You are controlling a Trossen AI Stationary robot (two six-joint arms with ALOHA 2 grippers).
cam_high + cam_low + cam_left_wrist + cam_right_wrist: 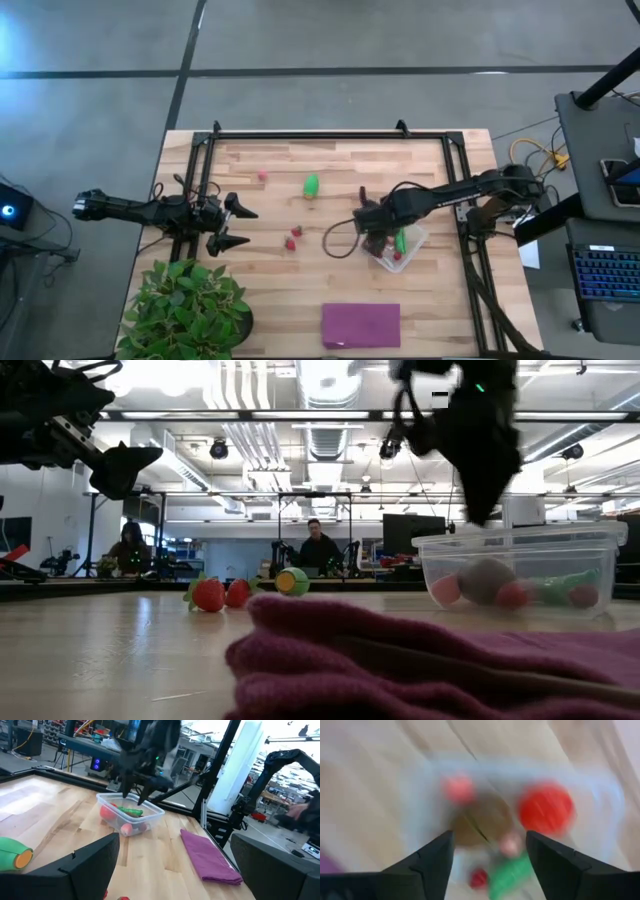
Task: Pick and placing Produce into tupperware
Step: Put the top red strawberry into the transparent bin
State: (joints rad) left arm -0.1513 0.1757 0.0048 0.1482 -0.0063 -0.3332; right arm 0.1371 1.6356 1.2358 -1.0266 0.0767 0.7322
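Observation:
The clear tupperware [400,247] stands on the table right of centre. In it lie a red ball [546,809], a brown oval [479,822], a green piece [512,872] and small berries. My right gripper [378,238] hangs open and empty just above the tupperware's left part; it also shows in the low view [480,510]. A second green piece [311,186] lies on the table, with a pink berry [262,175] and red berries [292,239] nearby. My left gripper [232,225] is open and empty at the table's left, above the wood.
A flat purple cloth [360,325] lies near the front edge. A leafy potted plant [185,305] stands at the front left corner. A black frame [330,135] runs along the table's edges. People sit in the room behind the table.

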